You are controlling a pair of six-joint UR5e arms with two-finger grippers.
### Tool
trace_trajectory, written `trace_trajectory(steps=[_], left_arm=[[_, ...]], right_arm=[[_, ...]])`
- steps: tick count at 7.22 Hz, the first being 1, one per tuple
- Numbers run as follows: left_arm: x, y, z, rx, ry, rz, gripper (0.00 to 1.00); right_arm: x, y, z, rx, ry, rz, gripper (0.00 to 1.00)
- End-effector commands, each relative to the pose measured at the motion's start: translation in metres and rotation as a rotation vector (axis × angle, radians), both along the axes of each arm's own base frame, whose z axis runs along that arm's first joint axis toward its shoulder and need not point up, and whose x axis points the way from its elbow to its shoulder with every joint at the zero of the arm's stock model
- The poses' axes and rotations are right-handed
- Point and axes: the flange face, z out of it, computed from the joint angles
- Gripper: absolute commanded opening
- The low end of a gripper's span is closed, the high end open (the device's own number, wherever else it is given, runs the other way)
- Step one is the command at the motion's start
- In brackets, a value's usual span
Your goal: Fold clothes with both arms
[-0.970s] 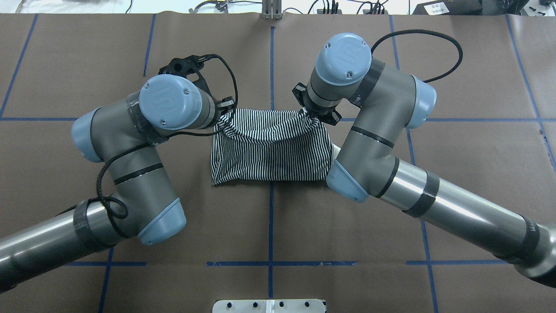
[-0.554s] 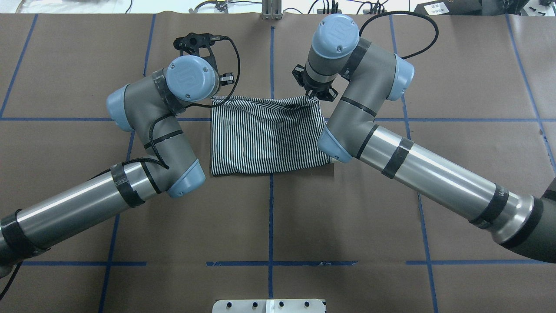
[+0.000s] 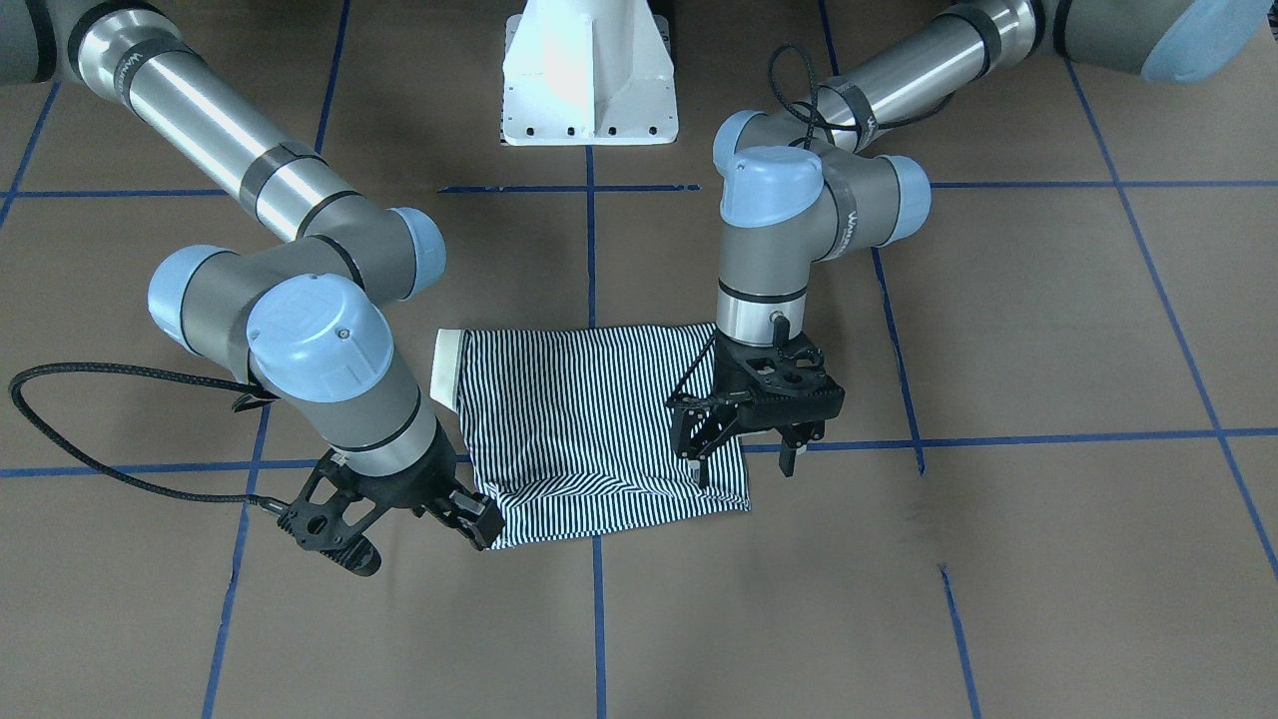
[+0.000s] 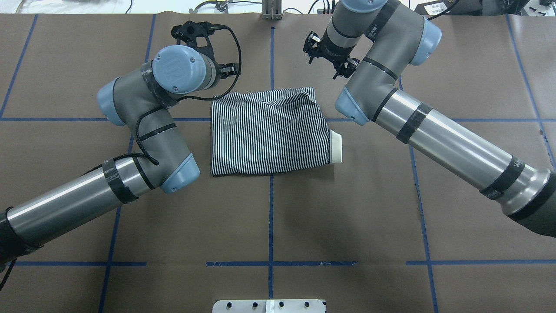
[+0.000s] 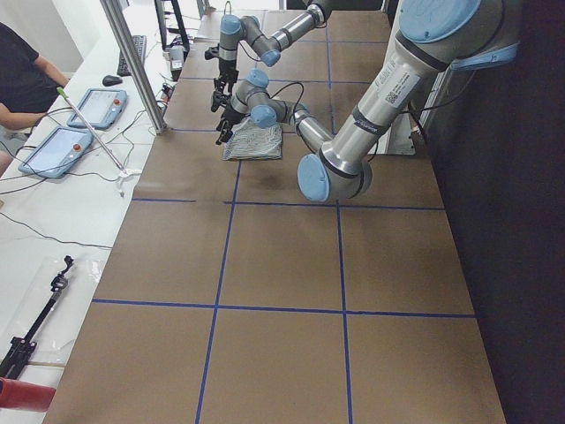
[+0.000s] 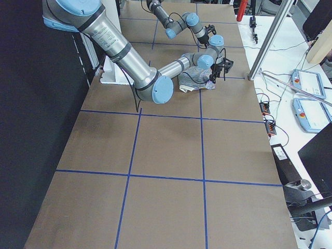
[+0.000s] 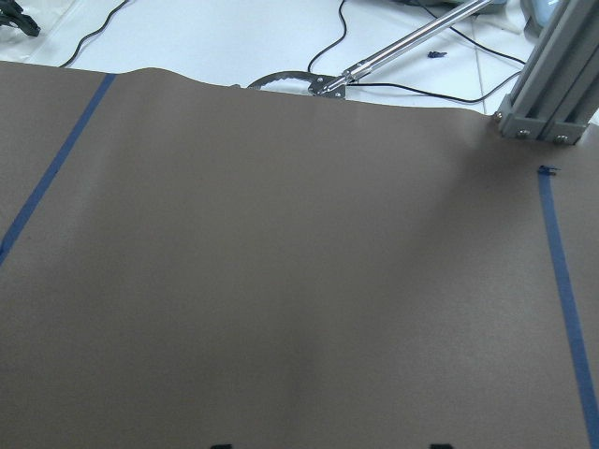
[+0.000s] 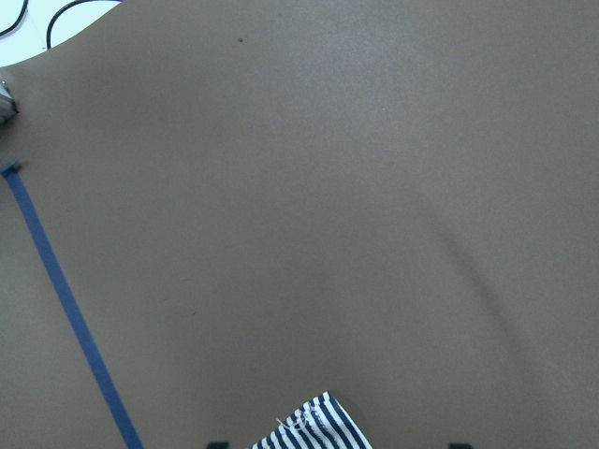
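The striped polo shirt lies folded into a flat rectangle at the table's middle, its cream collar poking out on the right side. My left gripper hovers open just above the shirt's far left corner, nothing between its fingers. My right gripper is open too, lifted off past the far right corner; a shirt corner shows at the bottom of the right wrist view. From overhead, the right gripper sits beyond the shirt's far edge. The left wrist view shows brown paper, blue tape and the far edge with cables and a metal post.
Brown paper with blue tape lines covers the table. The white pedestal base stands on the robot's side. An aluminium post and cables line the far edge. A person sits by tablets at the side bench.
Both grippers carried the shirt's raised edge away from the robot, laid it flat, let go and opened. The right gripper has pulled back beyond the far edge; the collar now shows.
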Motion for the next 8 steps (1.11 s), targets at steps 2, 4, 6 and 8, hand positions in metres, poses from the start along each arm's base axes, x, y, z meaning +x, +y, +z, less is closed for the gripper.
trace_trajectory(steps=[2,4,6,8], left_arm=[[-0.129,0.028,0.035,0.084,0.025,0.243,1.0],[-0.26,0.01,0.127,0.181,-0.146,0.407,1.0],[-0.397,0.005,0.227,0.217,-0.343,0.46,1.0],[-0.506,0.016,0.302,0.229,-0.296,0.557,1.0]], right_arm=[[0.088,0.014,0.071,0.094,0.001,-0.114,1.0],[0.218,0.024,0.166,0.203,0.056,-0.209,1.0],[0.343,0.039,0.254,0.299,0.124,-0.306,1.0],[0.436,0.08,0.331,0.368,0.153,-0.394,1.0]])
